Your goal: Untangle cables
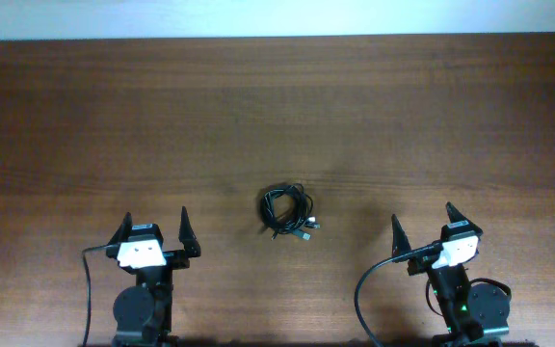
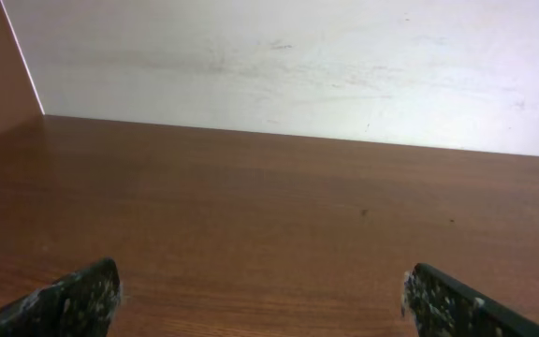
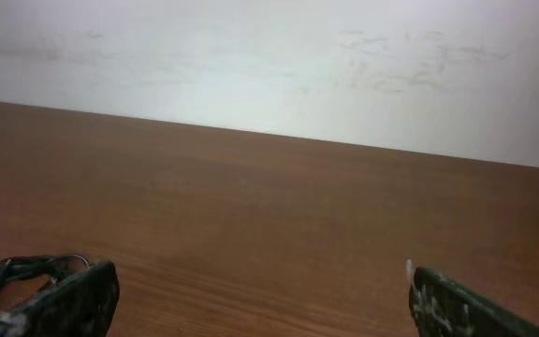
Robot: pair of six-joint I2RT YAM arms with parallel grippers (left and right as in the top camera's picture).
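The cables (image 1: 286, 210) lie as a small coiled bundle of thin black cords with silvery plug ends on the brown table, near the middle. My left gripper (image 1: 155, 227) is open and empty at the front left, well left of the bundle. My right gripper (image 1: 422, 220) is open and empty at the front right, well right of it. In the right wrist view a bit of the bundle (image 3: 7, 274) shows at the lower left, beside the left finger of the right gripper (image 3: 260, 292). The left wrist view shows only bare table between the fingers of the left gripper (image 2: 260, 292).
The wooden table (image 1: 277, 116) stretches back to a pale wall (image 2: 298, 65). Thicker black arm cables run from the left base (image 1: 87, 289) and the right base (image 1: 359, 299) at the front edge.
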